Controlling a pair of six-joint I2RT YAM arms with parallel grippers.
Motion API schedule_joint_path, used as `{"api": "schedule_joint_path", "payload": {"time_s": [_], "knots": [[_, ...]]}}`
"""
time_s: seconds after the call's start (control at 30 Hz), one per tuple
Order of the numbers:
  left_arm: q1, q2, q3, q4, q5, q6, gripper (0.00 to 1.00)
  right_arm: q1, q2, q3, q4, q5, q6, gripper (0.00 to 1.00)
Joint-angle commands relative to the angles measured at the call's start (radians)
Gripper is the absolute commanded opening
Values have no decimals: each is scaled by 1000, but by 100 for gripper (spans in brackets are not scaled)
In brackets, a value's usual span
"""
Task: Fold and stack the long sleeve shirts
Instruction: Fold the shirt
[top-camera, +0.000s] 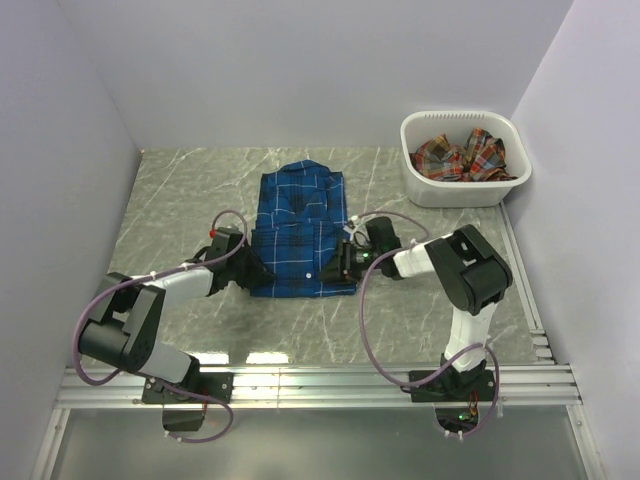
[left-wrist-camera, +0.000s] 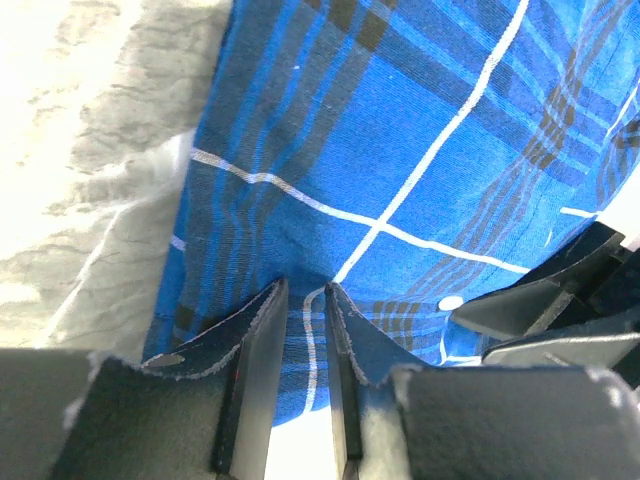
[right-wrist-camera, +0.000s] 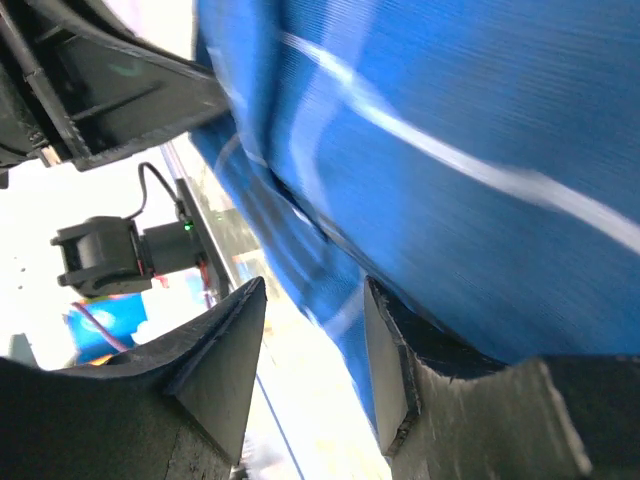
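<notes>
Lab cell: plain walls (top-camera: 300, 60), marbled table (top-camera: 180, 190)

The left arm (top-camera: 150, 300) is bending out to the left at its elbow and reaching low and forward. The left gripper (top-camera: 246, 266) is lying down low and pointing to the right. Its fingers (left-wrist-camera: 262, 350) are sitting very close together, pinching the edge of the blue shirt (left-wrist-camera: 400, 150). The right arm (top-camera: 470, 270) is standing up tall, then folding down and reaching to the left. The right gripper (top-camera: 346, 262) is pointing toward the left one. Its fingers (right-wrist-camera: 225, 360) are standing apart, with a gap showing between them.
</notes>
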Motion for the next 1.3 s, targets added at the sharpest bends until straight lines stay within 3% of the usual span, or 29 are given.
{"api": "schedule_joint_path", "payload": {"time_s": [0.0, 0.23, 0.37, 0.47, 0.57, 0.73, 0.93, 1.07, 1.27], "knots": [[23, -1, -50, -78, -69, 11, 30, -68, -17, -77, -90, 0, -63, 52], [28, -33, -35, -81, -60, 18, 33, -128, -48, -154, -119, 25, -88, 51], [28, -100, 22, -153, -83, 50, 44, -125, -141, -137, -182, 34, -114, 50], [26, -171, 69, -224, -88, 77, 58, -99, -236, -100, -257, 57, -137, 50], [16, -261, 85, -253, -62, 78, 61, -43, -302, -51, -308, 84, -148, 50], [-47, -295, 63, -221, 40, 46, 54, 12, -312, -31, -231, 51, -73, 50], [-101, -194, 51, -124, 130, 29, 46, 95, -195, 13, -145, 18, -25, 49], [-99, -121, 37, -115, 114, 25, 35, 102, -114, -5, -67, 25, 1, 48], [-92, -56, -30, -94, 84, -3, 30, 81, -14, -46, -36, 25, -13, 47]]}}
